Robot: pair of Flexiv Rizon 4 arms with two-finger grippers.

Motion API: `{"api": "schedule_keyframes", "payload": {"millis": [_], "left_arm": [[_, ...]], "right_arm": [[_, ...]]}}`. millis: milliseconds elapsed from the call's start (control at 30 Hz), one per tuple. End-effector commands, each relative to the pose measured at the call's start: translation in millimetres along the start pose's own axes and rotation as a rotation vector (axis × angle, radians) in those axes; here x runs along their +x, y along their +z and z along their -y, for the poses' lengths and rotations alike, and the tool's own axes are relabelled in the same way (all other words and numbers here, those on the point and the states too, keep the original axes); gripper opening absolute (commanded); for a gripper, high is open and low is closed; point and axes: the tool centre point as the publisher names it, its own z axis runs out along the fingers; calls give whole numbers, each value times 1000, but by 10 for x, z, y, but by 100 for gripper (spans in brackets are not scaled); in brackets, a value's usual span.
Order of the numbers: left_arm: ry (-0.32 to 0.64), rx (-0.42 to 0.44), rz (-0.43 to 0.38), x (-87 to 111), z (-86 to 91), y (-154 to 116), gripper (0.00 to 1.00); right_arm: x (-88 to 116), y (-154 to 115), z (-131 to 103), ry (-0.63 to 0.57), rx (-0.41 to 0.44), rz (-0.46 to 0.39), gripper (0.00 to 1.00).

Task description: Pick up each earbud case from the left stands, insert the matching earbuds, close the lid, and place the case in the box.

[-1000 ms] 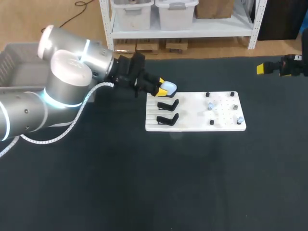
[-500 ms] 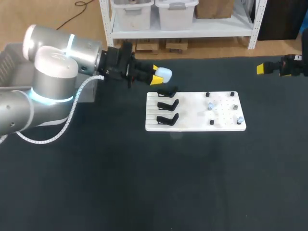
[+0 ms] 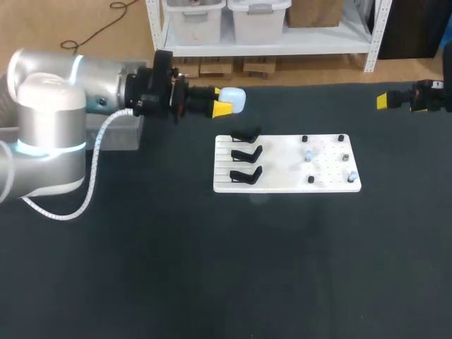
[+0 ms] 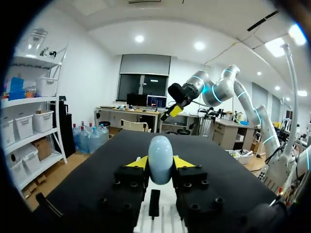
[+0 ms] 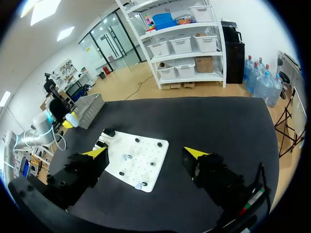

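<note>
My left gripper (image 3: pixel 224 104) is shut on a pale blue earbud case (image 3: pixel 232 98) and holds it in the air beyond the far left corner of the white board (image 3: pixel 282 182). In the left wrist view the case (image 4: pixel 160 153) stands upright between the yellow tips of that gripper (image 4: pixel 160 165). Three black stands (image 3: pixel 246 152) on the board's left side are bare. Small earbuds (image 3: pixel 308 155) sit on pegs on its right side. My right gripper (image 3: pixel 385 101) hangs open at the table's far right edge, holding nothing (image 5: pixel 146 153).
A grey basket (image 5: pixel 90 109) stands at the table's far left, behind my left arm. The board (image 5: pixel 146 165) with its pegs lies in the middle of the black table, with bare tabletop in front of it.
My left gripper has lifted the case off the farthest stand and carried it up and back to the left. That stand is now bare. The right arm has not moved.
</note>
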Motion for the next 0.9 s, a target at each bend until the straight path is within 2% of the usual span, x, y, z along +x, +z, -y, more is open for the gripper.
{"api": "schedule_keyframes", "payload": {"millis": [33, 533, 700, 900], "left_arm": [[13, -62, 4, -37, 107, -49, 0], [13, -62, 4, -37, 107, -49, 0], [-12, -79, 40, 0, 302, -123, 0], [10, -32, 68, -24, 416, -47, 0]], "right_arm": [[0, -4, -4, 0, 2, -1, 100], [0, -4, -4, 0, 2, -1, 100], [-43, -9, -49, -12, -13, 7, 100], [-8, -77, -328, -63, -53, 13, 100]]}}
